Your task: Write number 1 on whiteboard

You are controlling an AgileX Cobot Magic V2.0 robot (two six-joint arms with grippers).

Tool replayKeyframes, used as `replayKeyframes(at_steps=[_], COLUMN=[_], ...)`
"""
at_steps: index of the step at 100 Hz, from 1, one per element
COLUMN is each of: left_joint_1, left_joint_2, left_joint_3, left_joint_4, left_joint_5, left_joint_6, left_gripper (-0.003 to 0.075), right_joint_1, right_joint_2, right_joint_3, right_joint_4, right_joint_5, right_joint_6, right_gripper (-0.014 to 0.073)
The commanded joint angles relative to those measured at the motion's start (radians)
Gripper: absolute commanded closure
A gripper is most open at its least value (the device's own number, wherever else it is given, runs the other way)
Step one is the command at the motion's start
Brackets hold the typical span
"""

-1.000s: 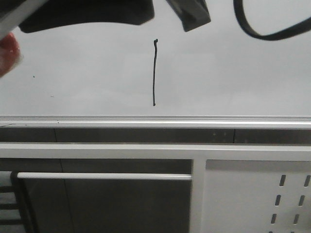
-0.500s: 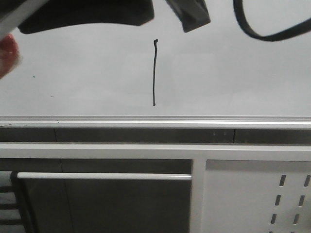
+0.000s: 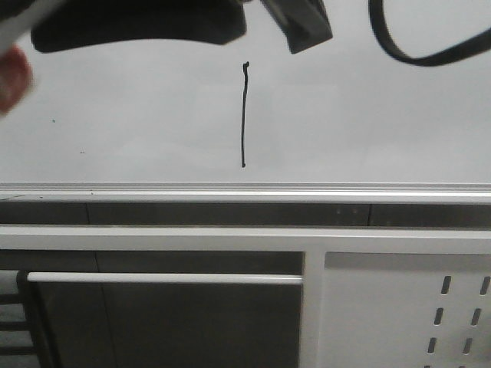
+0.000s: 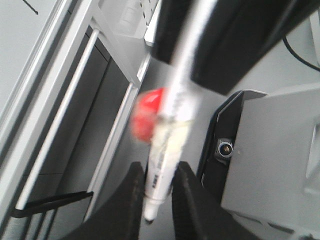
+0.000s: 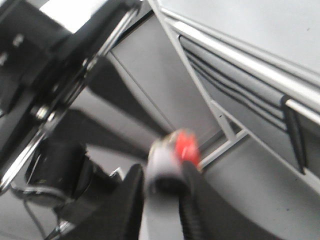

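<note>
The whiteboard (image 3: 368, 123) fills the upper front view, with its silver rail (image 3: 245, 189) along the lower edge. The number 1 (image 3: 244, 115) is a thin black vertical stroke with a small hook on top, near the board's middle. My left gripper (image 4: 159, 172) is shut on a white marker (image 4: 162, 165), whose tip (image 4: 149, 215) sticks out past the fingers. A blurred red blob (image 4: 147, 117) sits beside the marker body. My right gripper (image 5: 162, 172) is opening around a blurred grey-white cap (image 5: 167, 170) with a red part (image 5: 186, 145).
Black arm parts (image 3: 138, 23) and a dark block (image 3: 303, 23) hang over the board's top, and a black cable loop (image 3: 430, 46) is at the upper right. A white metal frame (image 3: 399, 307) with slotted holes stands below the rail. A blurred red thing (image 3: 11, 77) shows at the left edge.
The blurred red thing and the white bar at the front view's left edge have shifted slightly up. The stroke on the board is unchanged.
</note>
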Motion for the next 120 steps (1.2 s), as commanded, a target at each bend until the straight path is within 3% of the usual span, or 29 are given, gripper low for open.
replayKeyframes(at_steps=[1,13,36,50,61,76,91,108,120], left_joint_1=[-0.003,-0.003,-0.003,-0.003,-0.003,-0.003,-0.003,-0.003,-0.005], left_joint_2=[-0.007,-0.007,-0.013,-0.040,-0.082,-0.155,-0.188,-0.186,-0.182], left_joint_3=[-0.041,-0.041,-0.041,-0.030,0.016,0.129,0.255,0.358,0.388], left_joint_4=[-0.020,-0.020,-0.020,-0.020,-0.027,-0.137,-0.300,-0.436,-0.464], left_joint_5=[-0.110,-0.119,-0.158,-0.216,-0.323,-0.514,-0.742,-0.947,-1.007], left_joint_6=[-0.028,-0.028,-0.028,-0.058,-0.086,-0.086,-0.086,-0.086,-0.086], left_gripper=[0.0738,0.0738,0.0738,0.0738,0.0738,0.0738,0.0738,0.0738,0.0738], right_joint_1=[0.005,0.005,0.005,-0.005,-0.015,-0.023,-0.023,-0.023,-0.023], right_joint_2=[-0.019,-0.019,-0.022,-0.061,-0.117,-0.209,-0.304,-0.393,-0.443], right_joint_3=[-0.025,-0.025,-0.025,-0.023,-0.012,0.035,0.079,0.107,0.124], right_joint_4=[0.016,0.016,0.010,-0.063,-0.077,-0.129,-0.137,-0.135,-0.079], right_joint_5=[0.082,0.082,0.065,0.020,-0.034,-0.120,-0.280,-0.418,-0.534], right_joint_6=[-0.009,-0.009,-0.009,-0.009,-0.009,-0.009,-0.025,-0.170,-0.312], right_gripper=[0.0359,0.0306,0.0306,0.0313,0.0396,0.0673,0.0666,0.0666,0.0666])
